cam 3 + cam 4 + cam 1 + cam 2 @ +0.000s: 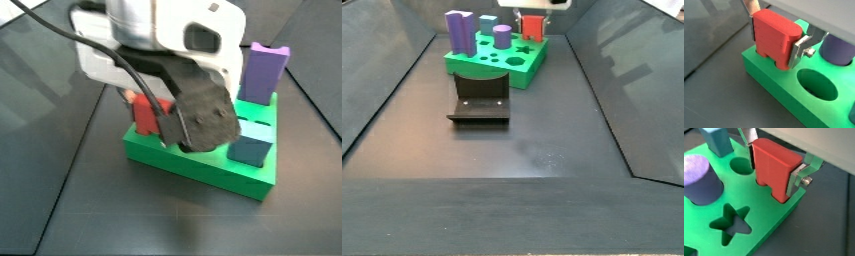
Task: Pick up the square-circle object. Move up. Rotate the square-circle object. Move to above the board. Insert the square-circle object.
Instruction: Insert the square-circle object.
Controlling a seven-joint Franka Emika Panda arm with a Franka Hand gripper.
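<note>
The board (pixel 757 238) is a thick, matte green slab with star and round holes cut in it. Standing in it are a purple cylinder (pixel 701 180) and a tall purple notched block (pixel 262 72). The square-circle object (pixel 774 37), smooth red with rounded edges, stands upright at the board's corner hole, pinched by the end effector (pixel 777 36), which hangs straight above.

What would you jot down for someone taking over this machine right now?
Claw: shut on the red block, at a corner of the green board.
Red block: upright, lower end at the board's top; how deep it sits cannot be told.
Board also carries a purple cylinder, a tall purple block and a blue block.
Done: pick-up, lift, turn, move over the board.
Left: finish pushing in, let go.
</note>
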